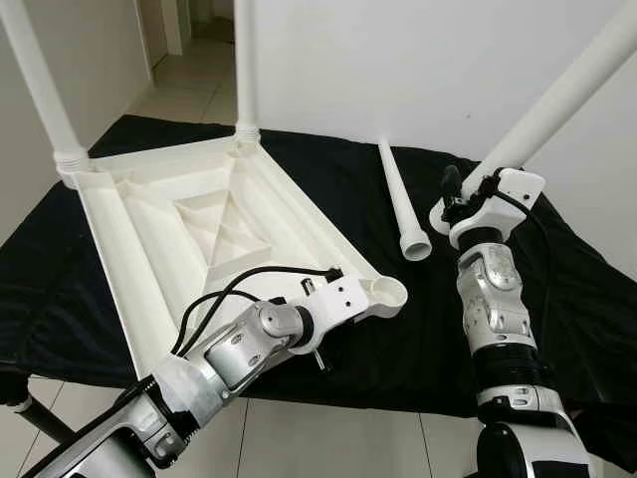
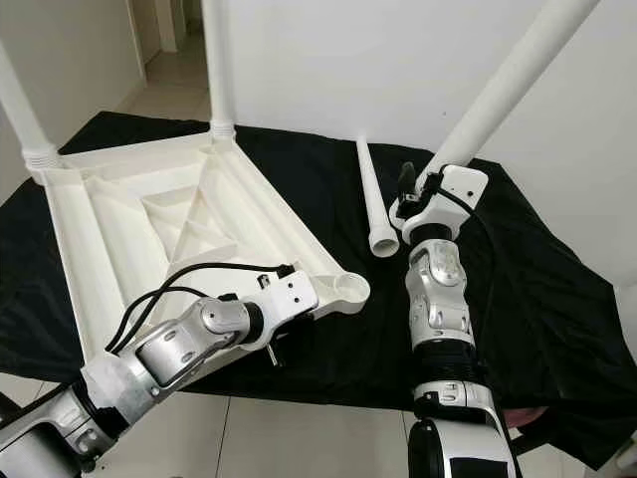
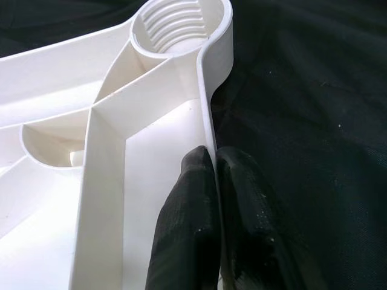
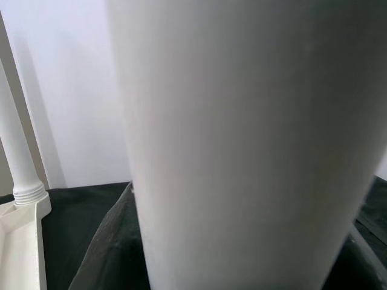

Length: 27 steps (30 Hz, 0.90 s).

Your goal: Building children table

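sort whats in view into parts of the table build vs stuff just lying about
Job:
- upturned white tabletop, left end effector pinching its rim
- leg held in right end effector
- spare leg lying on the cloth
- two legs already screwed in

Lying about:
- black cloth

Both eye views looked forward and down from the head at the upturned white tabletop [image 1: 199, 224] on the black cloth [image 1: 328, 179], sharing nearly the whole scene, slightly offset sideways. The left wrist view sat very close along its black fingers [image 3: 187, 223], facing the tabletop's empty corner socket [image 3: 178, 27]. The right wrist view pressed almost against the held table leg [image 4: 242, 145].
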### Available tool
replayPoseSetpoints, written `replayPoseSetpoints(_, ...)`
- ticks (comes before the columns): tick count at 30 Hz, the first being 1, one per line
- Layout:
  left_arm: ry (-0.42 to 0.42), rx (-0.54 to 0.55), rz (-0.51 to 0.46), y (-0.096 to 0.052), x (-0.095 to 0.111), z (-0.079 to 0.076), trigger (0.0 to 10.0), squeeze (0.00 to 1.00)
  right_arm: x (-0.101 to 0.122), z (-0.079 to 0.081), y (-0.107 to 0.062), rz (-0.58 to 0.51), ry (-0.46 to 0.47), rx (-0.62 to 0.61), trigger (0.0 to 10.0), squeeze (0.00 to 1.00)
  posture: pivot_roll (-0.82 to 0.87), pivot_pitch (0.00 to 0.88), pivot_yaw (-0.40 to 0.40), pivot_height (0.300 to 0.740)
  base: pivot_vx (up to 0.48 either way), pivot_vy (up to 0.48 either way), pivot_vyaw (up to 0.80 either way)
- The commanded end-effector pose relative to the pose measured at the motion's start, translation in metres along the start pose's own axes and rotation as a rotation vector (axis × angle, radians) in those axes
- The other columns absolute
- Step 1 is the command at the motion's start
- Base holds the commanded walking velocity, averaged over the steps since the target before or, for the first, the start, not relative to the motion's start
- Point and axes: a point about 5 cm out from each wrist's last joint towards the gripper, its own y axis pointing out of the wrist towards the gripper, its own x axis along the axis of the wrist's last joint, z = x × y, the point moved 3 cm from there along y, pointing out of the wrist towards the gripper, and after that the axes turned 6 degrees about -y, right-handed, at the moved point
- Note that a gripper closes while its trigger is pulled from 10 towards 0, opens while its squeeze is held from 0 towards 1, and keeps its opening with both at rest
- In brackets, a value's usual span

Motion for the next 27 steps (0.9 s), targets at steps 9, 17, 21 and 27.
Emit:
replayPoseSetpoints(9, 0.03, -0.328, 0.067, 0.001, -0.007, -0.039, 10.0, 0.0, -0.005, 0.005, 0.002, 0.033, -0.046, 0.025, 10.0, 0.0, -0.02, 0.0, -0.084, 0.74, 0.0, 0.0, 0.0)
replayPoseSetpoints(17, 0.021, -0.33, 0.057, -0.005, -0.005, -0.038, 10.0, 1.0, -0.033, 0.015, -0.005, 0.173, -0.124, 0.093, 10.0, 0.0, -0.02, 0.0, -0.086, 0.74, 0.0, 0.0, 0.0)
replayPoseSetpoints(21, 0.018, -0.305, 0.049, -0.006, -0.003, -0.033, 10.0, 0.8, -0.036, 0.016, -0.007, 0.19, -0.128, 0.108, 10.0, 0.0, -0.02, 0.0, -0.086, 0.74, 0.0, 0.0, 0.0)
replayPoseSetpoints(27, -0.054, -0.103, -0.11, -0.015, 0.025, 0.007, 10.0, 0.0, -0.045, 0.026, -0.016, 0.214, -0.141, 0.183, 10.0, 0.0, 0.0, 0.0, -0.096, 0.74, 0.0, 0.0, 0.0)
